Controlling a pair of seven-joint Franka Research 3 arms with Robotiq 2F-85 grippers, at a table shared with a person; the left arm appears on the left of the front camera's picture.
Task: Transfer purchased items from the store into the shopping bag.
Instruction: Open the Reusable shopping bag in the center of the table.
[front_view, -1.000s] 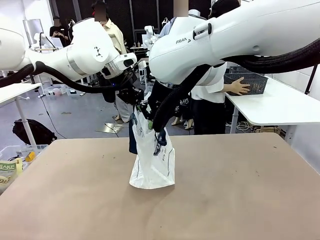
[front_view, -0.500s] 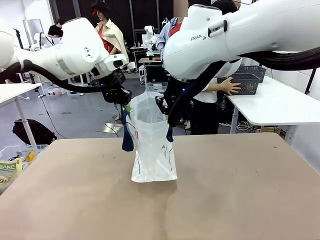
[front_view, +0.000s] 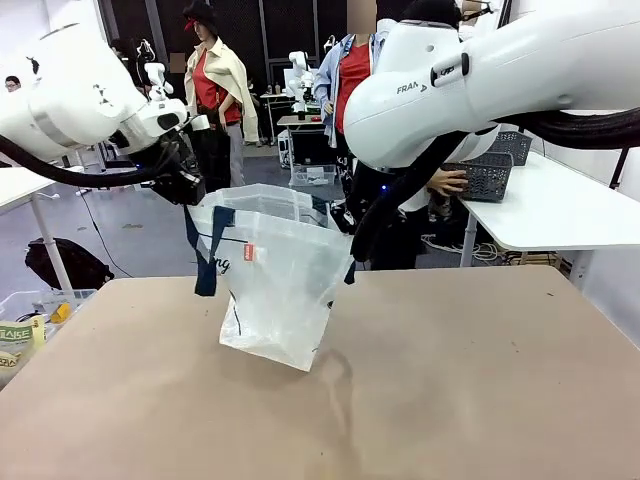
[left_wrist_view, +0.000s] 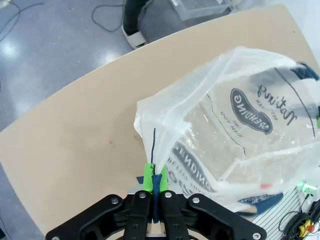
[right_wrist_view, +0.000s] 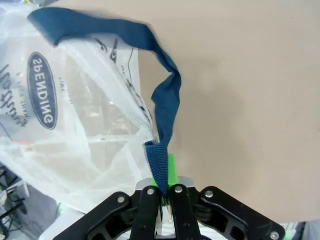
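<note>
The shopping bag (front_view: 270, 285), translucent white with navy straps and a small red tag, hangs stretched open above the table between both arms. My left gripper (front_view: 192, 196) holds its left rim; in the left wrist view the gripper (left_wrist_view: 156, 186) is shut on the bag's edge with a navy strap pinched between the green pads. My right gripper (front_view: 345, 225) holds the right rim; in the right wrist view the gripper (right_wrist_view: 162, 187) is shut on the navy strap handle (right_wrist_view: 162, 107). The dark round logo (left_wrist_view: 251, 111) shows through the plastic.
The tan table (front_view: 450, 400) lies under the bag. A person (front_view: 440, 180) stands behind my right arm at a white side table (front_view: 560, 215), a hand on a dark lattice basket (front_view: 488, 175). A clear bin (front_view: 25, 320) sits at the left.
Both grippers have moved apart, pulling the bag's mouth wide open and lifting it; the bag now tilts with its bottom just off the table.
</note>
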